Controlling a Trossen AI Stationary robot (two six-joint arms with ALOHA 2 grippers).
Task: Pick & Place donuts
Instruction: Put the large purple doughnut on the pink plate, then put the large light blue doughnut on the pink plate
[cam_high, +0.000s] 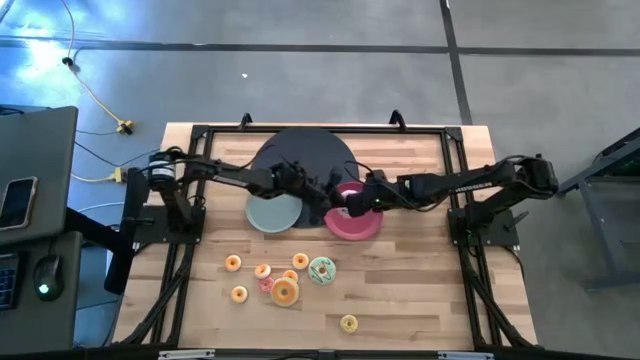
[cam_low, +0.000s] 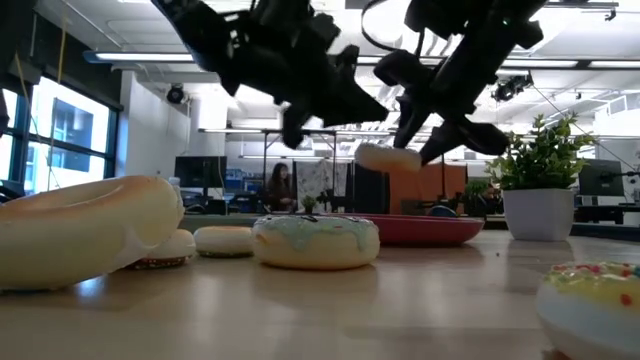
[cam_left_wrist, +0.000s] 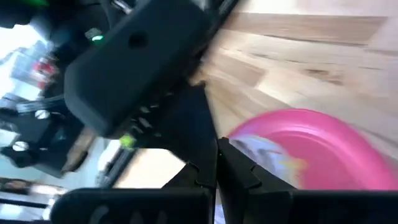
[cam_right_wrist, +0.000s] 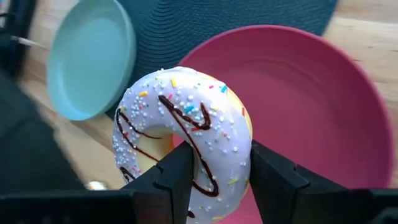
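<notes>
We've got the right gripper (cam_right_wrist: 214, 171) pinching the white donut (cam_right_wrist: 183, 134) across one side of its ring, one finger through the hole, one on the outer edge. In the wrist frame the donut hangs low and centre, with the pink plate (cam_right_wrist: 311, 93) spreading behind it to the right and the blue plate (cam_right_wrist: 93, 62) at upper left. From above, that gripper (cam_high: 357, 203) sits mid-frame over the pink plate's (cam_high: 365, 230) left rim; the table-level frame shows the donut (cam_low: 390, 158) in the air above the plate (cam_low: 420, 232), not touching it.

The left gripper (cam_high: 318, 190) hovers just left of it, over the dark mat (cam_high: 300, 150), fingers pressed together on nothing.

How will this donut handle? We'd call it light, a toy, probably a bit squashy, with a smooth icing that could slip. The ring wall is the sensible place to hold, as here; the grip looks secure.

The rest of the donuts lie low in the overhead frame: the mint one (cam_high: 322, 270), a bigger orange one (cam_high: 285, 292), small ones scattered around them.
</notes>
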